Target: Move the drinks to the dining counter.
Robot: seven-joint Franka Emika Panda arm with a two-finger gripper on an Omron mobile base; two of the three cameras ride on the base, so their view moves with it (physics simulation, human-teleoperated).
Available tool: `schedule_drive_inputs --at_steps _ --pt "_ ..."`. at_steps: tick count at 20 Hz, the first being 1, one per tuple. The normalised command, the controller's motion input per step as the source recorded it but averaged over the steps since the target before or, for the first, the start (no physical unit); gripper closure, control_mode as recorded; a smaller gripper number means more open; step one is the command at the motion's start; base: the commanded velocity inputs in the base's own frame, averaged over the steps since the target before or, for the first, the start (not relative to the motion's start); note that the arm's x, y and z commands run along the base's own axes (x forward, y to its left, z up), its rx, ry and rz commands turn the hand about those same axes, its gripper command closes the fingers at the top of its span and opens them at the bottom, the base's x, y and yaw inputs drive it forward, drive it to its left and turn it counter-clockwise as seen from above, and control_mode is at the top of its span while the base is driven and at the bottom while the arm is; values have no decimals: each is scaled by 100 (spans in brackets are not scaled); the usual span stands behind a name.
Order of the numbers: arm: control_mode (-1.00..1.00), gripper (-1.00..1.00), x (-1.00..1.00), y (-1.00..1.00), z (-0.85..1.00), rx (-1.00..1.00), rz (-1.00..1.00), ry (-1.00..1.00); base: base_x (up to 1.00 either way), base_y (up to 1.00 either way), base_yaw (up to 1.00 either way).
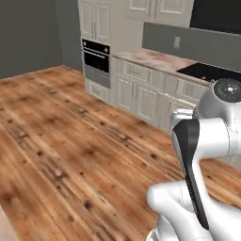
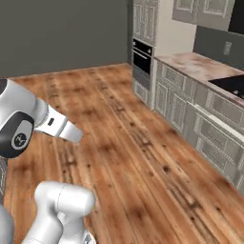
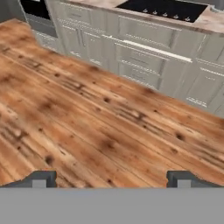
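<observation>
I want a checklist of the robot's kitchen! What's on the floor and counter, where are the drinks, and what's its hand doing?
Surface: wooden floor, bare in the part in view; marbled counter with a black cooktop.
Job's things: nothing seen of the drinks or the dining counter.
Clutter: nothing seen.
Hand: hand open and holding nothing, tips spread wide above the floor.
Cables: nothing seen.
Surroundings: pale cabinets, built-in oven, wall outlet, grey walls.
</observation>
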Motion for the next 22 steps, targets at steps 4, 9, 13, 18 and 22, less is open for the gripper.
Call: schedule_drive_inputs --at_steps 4,9,13,18,22 --pt "100 -100 0 0 0 0 0 0 0 0 -100" --pt "100 -100 0 0 0 0 0 0 0 0 -100" --pt "100 -100 0 0 0 0 0 0 0 0 -100" --pt "100 -100 0 0 0 0 0 0 3 4 -99" --pt "100 -100 0 0 0 0 0 0 57 61 -68"
